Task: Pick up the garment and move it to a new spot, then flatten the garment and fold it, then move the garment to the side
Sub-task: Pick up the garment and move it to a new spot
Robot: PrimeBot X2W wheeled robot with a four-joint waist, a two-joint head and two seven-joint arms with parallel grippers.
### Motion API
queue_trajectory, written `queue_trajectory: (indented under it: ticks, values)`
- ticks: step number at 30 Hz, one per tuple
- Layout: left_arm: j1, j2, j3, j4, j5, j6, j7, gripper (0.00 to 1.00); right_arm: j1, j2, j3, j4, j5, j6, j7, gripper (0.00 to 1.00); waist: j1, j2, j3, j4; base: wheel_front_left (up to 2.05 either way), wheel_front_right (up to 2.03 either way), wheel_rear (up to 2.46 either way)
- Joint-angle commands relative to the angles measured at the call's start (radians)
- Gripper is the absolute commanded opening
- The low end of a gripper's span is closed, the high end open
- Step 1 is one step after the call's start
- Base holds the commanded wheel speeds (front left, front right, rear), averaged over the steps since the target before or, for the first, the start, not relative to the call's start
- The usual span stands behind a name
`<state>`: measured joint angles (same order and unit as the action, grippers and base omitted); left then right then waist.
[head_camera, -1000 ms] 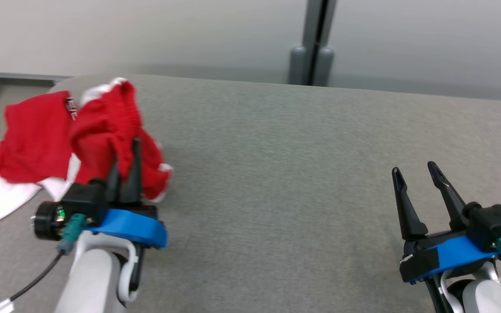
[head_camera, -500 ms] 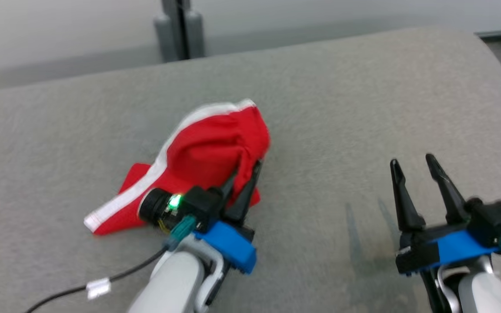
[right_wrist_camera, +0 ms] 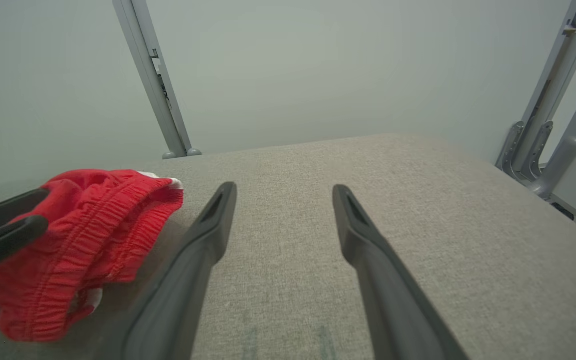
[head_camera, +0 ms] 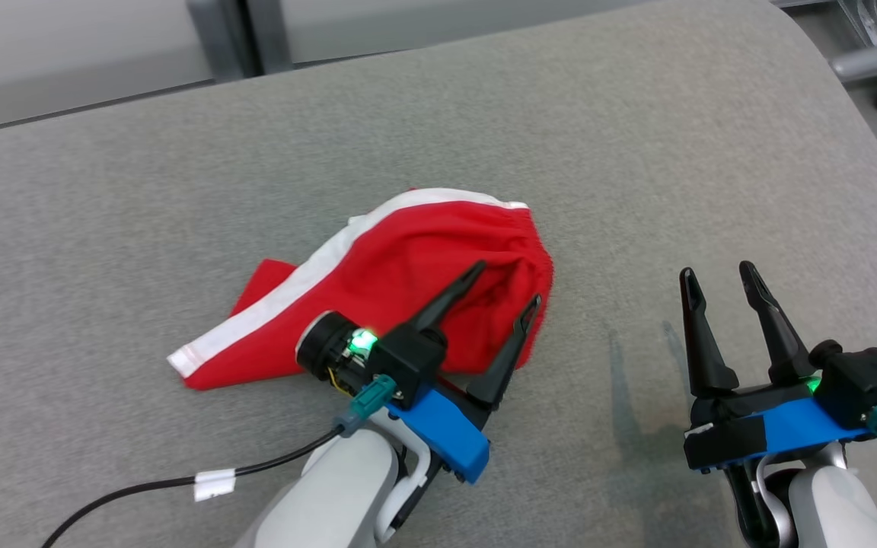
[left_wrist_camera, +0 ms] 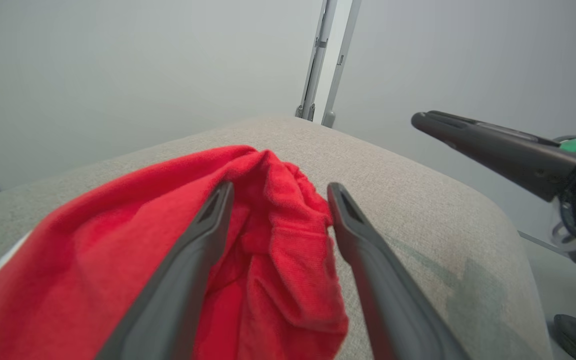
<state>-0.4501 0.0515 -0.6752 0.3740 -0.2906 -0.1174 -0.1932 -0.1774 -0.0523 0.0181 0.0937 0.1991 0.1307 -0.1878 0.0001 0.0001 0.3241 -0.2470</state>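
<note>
garment (head_camera: 408, 266): red, white stripe, crumpled on grey cushion (head_camera: 141, 175)
left gripper (head_camera: 508, 282): fingers apart, straddling the garment's gathered edge
right gripper (head_camera: 716, 269): fingers apart, empty

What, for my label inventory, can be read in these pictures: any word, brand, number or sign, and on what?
No text can be read.
white tag on the black cable: too small to tell whether anything is printed.
red garment: no print or label shows.
left gripper, right gripper: no legible marking.
</note>
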Motion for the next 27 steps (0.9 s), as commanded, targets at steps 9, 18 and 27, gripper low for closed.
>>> queue_trajectory:
  ticks: [9, 18, 27]
  values:
    - [0.018, 0.039, 0.117, -0.078, -0.012, 0.093, -0.067, 1.0, -0.016, 0.001, -0.006, 0.007, -0.027, 0.0, 0.008, 1.0, -0.0001, -0.0001, -0.069, 0.115, 0.0, 0.0, 0.0]
    - [0.105, 0.139, 0.322, -0.136, -0.05, 0.17, -0.072, 1.0, 0.018, 0.001, -0.015, -0.02, -0.049, 0.0, 0.048, 1.0, -0.0001, -0.0001, -0.125, 0.231, 0.0, 0.0, 0.0]
    - [0.234, 0.211, 0.448, -0.149, -0.076, 0.168, -0.073, 1.0, 0.06, -0.005, -0.023, -0.042, -0.06, 0.0, 0.082, 1.0, -0.0001, -0.0001, -0.185, 0.264, 0.0, 0.0, 0.0]
